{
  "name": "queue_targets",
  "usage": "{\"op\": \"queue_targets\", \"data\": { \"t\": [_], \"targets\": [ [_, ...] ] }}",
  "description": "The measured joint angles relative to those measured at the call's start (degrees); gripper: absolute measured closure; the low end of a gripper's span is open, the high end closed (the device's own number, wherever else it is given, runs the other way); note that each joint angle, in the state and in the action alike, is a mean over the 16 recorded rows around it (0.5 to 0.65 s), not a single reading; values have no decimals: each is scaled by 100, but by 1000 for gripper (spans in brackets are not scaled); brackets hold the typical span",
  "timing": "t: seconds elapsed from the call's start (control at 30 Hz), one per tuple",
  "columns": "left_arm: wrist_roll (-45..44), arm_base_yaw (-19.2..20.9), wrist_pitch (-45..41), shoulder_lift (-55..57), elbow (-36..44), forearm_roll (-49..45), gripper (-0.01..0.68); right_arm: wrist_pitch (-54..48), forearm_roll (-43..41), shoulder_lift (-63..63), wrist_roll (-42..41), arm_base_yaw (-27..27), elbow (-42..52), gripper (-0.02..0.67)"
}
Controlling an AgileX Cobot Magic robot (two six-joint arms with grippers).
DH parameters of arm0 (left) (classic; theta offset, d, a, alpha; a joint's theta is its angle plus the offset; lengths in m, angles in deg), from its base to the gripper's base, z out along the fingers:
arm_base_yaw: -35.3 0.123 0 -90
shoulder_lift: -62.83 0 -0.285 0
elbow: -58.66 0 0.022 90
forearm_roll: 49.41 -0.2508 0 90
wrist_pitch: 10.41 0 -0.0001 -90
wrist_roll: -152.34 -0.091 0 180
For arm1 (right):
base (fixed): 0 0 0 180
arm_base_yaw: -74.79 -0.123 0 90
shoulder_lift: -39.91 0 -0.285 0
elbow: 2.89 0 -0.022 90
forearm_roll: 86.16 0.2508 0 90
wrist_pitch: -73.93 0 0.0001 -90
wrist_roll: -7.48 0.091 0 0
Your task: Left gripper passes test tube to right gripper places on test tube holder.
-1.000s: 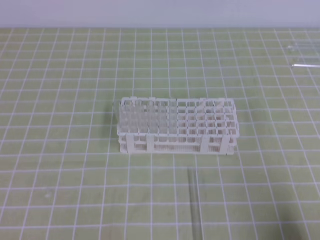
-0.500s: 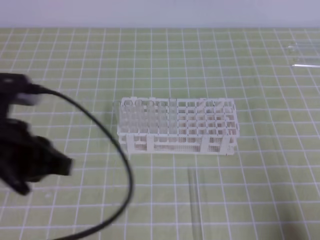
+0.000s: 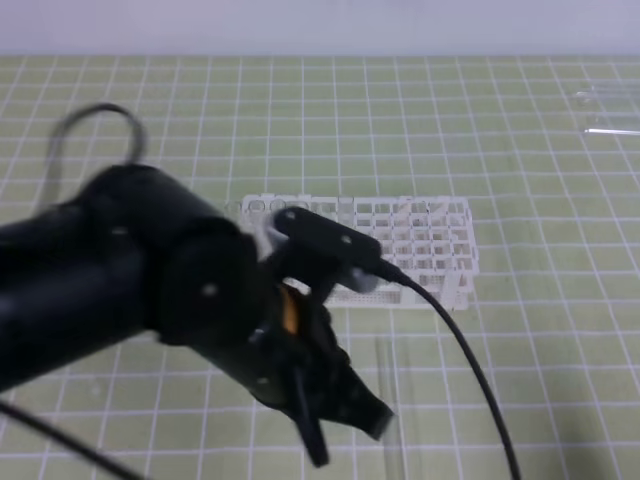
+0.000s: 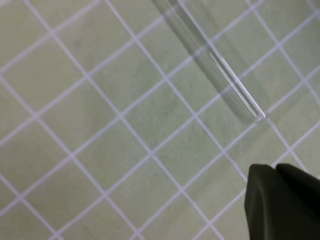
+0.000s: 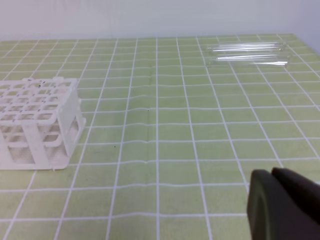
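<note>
The test tube (image 3: 386,365) lies flat on the green grid mat in front of the test tube holder (image 3: 420,235), a white rack whose left part is hidden by my left arm. My left gripper (image 3: 345,435) hangs low just left of the tube. In the left wrist view the tube (image 4: 215,62) runs diagonally, and its end lies a little beyond the left gripper (image 4: 274,172), whose fingers are pressed together on nothing. The right gripper (image 5: 272,175) shows only in its wrist view, shut and empty, well to the right of the rack (image 5: 35,120).
Spare clear tubes (image 3: 610,115) lie at the far right of the mat, also visible in the right wrist view as spare tubes (image 5: 247,54). A black cable (image 3: 470,370) trails from the left arm across the mat right of the tube.
My left arm has swung in from the left edge to the front of the rack and now covers the rack's left part. The tube and rack have not moved.
</note>
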Motion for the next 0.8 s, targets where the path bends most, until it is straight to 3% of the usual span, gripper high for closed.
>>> {"op": "queue_targets", "data": {
  "t": [0.17, 0.37, 0.8],
  "targets": [
    [215, -270, -196, 653, -389, 48, 666, 0, 0, 0, 0, 0, 0, 666],
    [442, -317, -377, 1248, -806, 177, 620, 0, 0, 0, 0, 0, 0, 666],
    [551, -317, -488, 2094, -1172, 906, 371, 0, 0, 0, 0, 0, 0, 666]
  ]
}}
